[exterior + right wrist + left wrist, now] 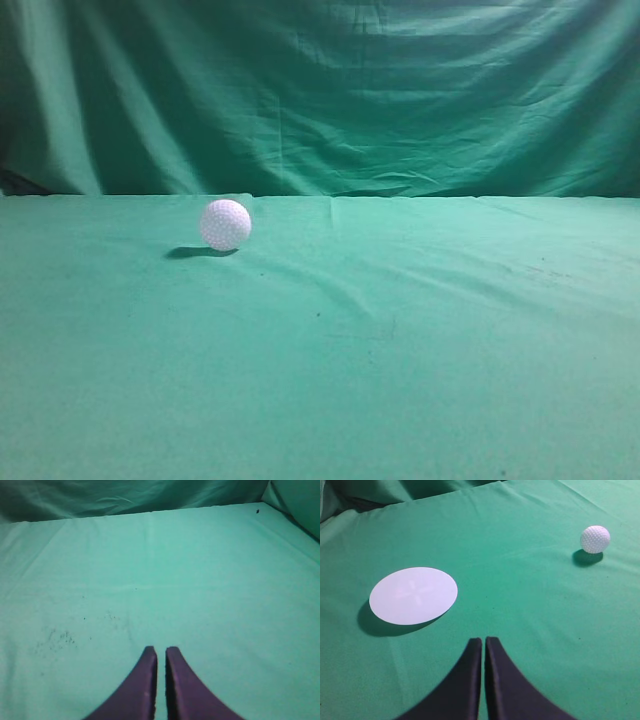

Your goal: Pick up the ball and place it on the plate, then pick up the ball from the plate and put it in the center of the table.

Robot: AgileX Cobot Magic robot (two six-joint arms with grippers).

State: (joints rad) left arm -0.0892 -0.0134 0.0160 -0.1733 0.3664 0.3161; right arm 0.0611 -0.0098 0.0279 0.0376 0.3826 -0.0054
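The small white dimpled ball (pixel 225 224) rests on the green cloth table (pixel 400 340), left of centre in the exterior view. It also shows in the left wrist view (pixel 595 539), far right and well ahead of my left gripper (pixel 483 641), which is shut and empty above the cloth. A flat white round plate (pixel 413 595) lies ahead-left of that gripper; it is out of the exterior view. My right gripper (pixel 161 650) is shut and empty over bare cloth. Neither gripper shows in the exterior view.
A draped green curtain (pixel 320 90) hangs behind the table's far edge. The cloth has slight wrinkles and some dark specks (pixel 55 637) in the right wrist view.
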